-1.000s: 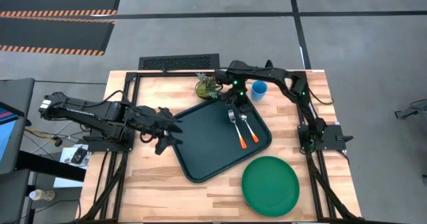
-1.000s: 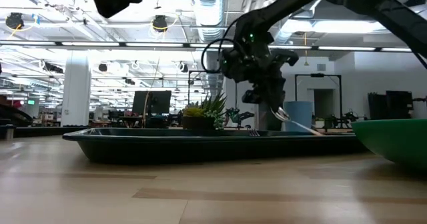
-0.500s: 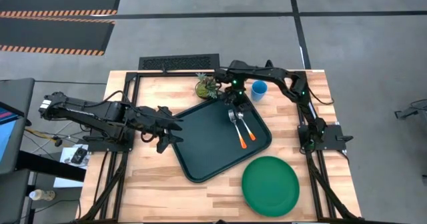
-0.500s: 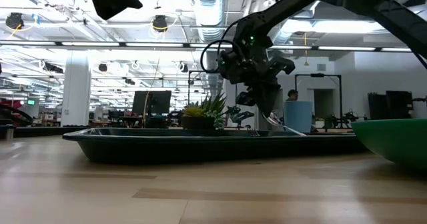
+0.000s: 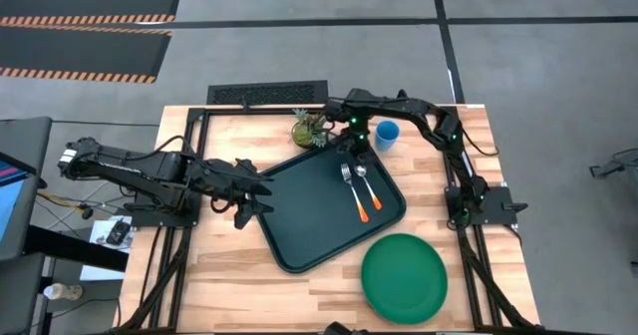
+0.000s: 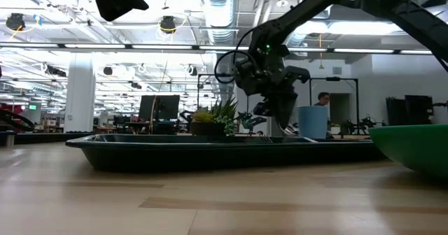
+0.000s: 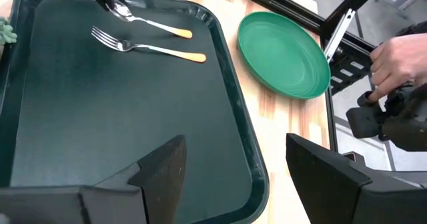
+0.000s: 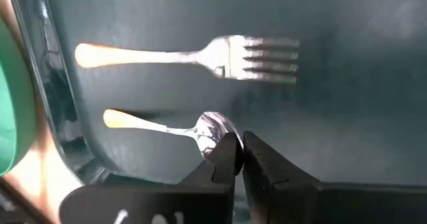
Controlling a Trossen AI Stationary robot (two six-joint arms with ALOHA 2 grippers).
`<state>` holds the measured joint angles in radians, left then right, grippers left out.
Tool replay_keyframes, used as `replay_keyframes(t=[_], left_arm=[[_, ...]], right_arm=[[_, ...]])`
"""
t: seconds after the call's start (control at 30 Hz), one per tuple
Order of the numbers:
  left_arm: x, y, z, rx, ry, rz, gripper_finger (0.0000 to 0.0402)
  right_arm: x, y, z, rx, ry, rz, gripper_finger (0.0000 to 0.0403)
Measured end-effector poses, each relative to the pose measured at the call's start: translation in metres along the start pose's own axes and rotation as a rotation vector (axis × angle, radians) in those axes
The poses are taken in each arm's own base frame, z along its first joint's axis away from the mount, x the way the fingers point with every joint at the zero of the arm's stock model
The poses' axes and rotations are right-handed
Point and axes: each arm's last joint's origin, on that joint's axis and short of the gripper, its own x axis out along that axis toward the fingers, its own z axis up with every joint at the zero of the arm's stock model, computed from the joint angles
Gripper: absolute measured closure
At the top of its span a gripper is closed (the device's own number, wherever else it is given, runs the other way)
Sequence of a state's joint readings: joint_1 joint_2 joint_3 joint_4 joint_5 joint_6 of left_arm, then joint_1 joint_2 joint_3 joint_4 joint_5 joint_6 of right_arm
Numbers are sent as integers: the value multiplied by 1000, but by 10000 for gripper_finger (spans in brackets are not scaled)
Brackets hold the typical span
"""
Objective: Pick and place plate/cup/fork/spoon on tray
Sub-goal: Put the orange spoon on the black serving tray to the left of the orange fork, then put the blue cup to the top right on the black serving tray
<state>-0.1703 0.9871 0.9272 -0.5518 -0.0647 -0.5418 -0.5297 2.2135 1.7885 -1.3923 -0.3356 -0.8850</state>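
Observation:
The dark tray lies mid-table. On its right part lie the fork and the spoon, side by side, orange handles toward the near right. My right gripper points down at the spoon's bowl, fingers nearly together. My left gripper is open and empty over the tray's left rim, which also shows in the left wrist view. The green plate rests on the table near the tray's near-right corner. The light-blue cup stands behind the tray. My right gripper is shut at the tip of the spoon's bowl, coming from above and pointing down. One fingertip covers the bowl's edge, so the pinch itself is hidden. The spoon lies about level, its orange handle on the tray floor beside the fork.
A small potted plant stands behind the tray's far corner, left of the cup. A person's hand shows beyond the table's near edge. The tray's left half is bare.
My right gripper has gone down toward the tray with the spoon. The spoon hung tilted from its bowl, with the handle sloping down. It now lies about level on the tray beside the fork.

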Motion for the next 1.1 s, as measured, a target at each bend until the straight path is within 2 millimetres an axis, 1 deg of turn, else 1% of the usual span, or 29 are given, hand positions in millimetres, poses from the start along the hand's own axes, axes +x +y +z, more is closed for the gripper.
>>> replay_keyframes(t=[0.37, 0.5, 0.6, 0.73, 1.0, 1.1], left_arm=[[0, 0, 0, -23, 0, 0, 162], [0, 0, 0, -23, 0, 0, 162], [0, 0, 0, -23, 0, 0, 162], [0, 0, 0, -23, 0, 0, 162], [0, 0, 0, -29, 0, -1, 162], [0, 0, 0, -29, 0, -1, 162]], right_arm=[[0, -2, 2, -13, -15, -22, 362], [11, -5, 0, 22, -2, -46, 361], [15, -5, -1, 32, 27, -54, 352], [16, -3, 3, 15, 22, -70, 338], [16, -5, 5, 33, 7, -87, 315], [16, -6, 4, 61, 25, -103, 303]])
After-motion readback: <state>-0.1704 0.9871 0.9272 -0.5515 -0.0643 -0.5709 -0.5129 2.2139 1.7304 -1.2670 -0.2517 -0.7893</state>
